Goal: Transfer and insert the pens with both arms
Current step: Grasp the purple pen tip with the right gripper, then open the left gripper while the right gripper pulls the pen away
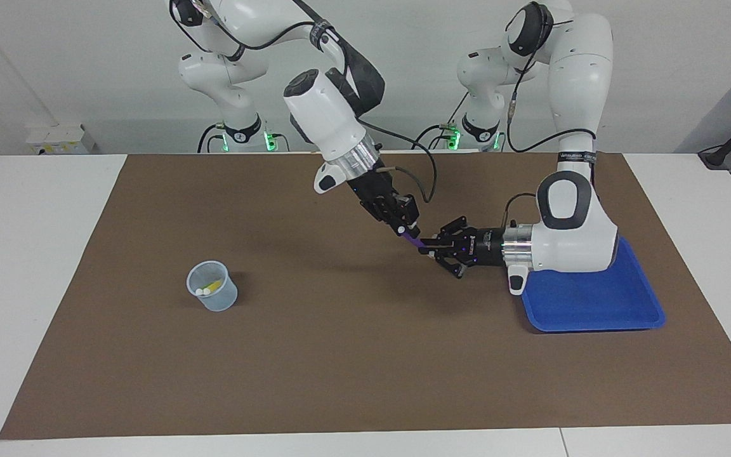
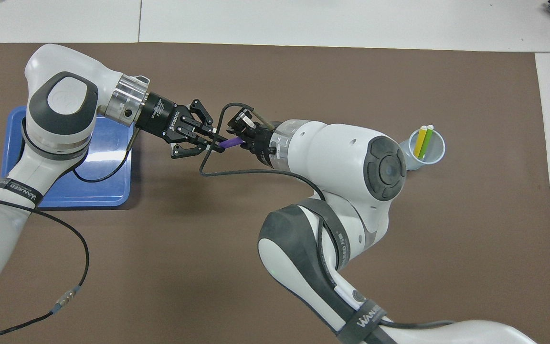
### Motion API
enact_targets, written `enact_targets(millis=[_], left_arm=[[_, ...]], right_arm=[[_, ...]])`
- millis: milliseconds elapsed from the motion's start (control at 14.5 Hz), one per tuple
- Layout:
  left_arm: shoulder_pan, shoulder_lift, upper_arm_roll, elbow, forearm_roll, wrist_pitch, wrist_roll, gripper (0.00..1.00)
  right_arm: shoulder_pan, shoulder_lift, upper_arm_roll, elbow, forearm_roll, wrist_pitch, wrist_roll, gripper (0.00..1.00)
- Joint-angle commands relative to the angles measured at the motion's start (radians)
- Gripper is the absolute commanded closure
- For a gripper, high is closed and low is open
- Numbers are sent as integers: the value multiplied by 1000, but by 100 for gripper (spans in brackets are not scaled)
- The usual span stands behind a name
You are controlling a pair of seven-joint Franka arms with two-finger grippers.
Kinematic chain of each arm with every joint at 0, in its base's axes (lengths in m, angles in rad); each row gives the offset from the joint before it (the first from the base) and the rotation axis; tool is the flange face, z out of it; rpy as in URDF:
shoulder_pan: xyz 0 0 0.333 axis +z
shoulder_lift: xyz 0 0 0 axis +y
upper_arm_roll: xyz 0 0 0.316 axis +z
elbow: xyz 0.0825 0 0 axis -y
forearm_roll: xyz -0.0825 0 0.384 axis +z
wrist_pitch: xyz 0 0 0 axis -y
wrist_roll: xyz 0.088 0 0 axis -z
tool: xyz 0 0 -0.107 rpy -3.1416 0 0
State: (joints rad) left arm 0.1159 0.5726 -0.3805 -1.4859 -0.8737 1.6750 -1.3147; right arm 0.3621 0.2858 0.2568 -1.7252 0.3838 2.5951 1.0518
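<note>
A purple pen (image 1: pixel 412 238) (image 2: pixel 230 142) hangs in the air over the middle of the brown mat. My left gripper (image 1: pixel 427 245) (image 2: pixel 217 145), level and reaching out from over the tray, is shut on its body end. The right gripper (image 1: pixel 403 227) (image 2: pixel 244 138) slants down from above and sits around the pen's other end, whose whitish cap it hides. A yellow pen (image 2: pixel 419 142) and a green pen (image 2: pixel 426 141) stand in a clear cup (image 1: pixel 213 298) (image 2: pixel 438 154) toward the right arm's end of the table.
A blue tray (image 1: pixel 594 308) (image 2: pixel 108 184) lies on the mat (image 1: pixel 365 368) toward the left arm's end, partly under the left arm's wrist. A black cable (image 2: pixel 217 167) loops from the right wrist beside the two grippers.
</note>
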Motion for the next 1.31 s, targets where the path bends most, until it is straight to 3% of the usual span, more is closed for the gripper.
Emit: enact_targets(millis=[0,69,413,482,551,620,758,896,1240], left_arm=[[-7,-37,11,-40,-21,20,-12,100],[-7,-37,11,-40,-21,20,-12,100],[-5,-39,11,-40,-16,17,-12,100],[-5,-39,12,-42,-14,17,-17,58],[-5,-39,14,-44,-5,9,-14,7],[2,-43,15,-45,-1,0,-5,0],[5,-52,20,-47,33,-11,-5,0],[-2,-69,15,-34,189,2,-9,0],[-76,-99,15,-51,398,8,-6,0]], right_arm=[[1,15,1,19,1,7,8,90],[1,15,-1,19,0,7,-1,100],[-12,15,-2,21,-61,-26,-36,100],[-14,13,-4,21,-109,-41,-41,100],[-20,12,-4,21,-155,-55,-42,100],[-25,13,-4,21,-186,-62,-44,100],[-32,12,-5,21,-209,-82,-76,100],[-60,1,-5,21,-209,-130,-162,100],[-167,-51,-10,22,-272,-309,-450,100]])
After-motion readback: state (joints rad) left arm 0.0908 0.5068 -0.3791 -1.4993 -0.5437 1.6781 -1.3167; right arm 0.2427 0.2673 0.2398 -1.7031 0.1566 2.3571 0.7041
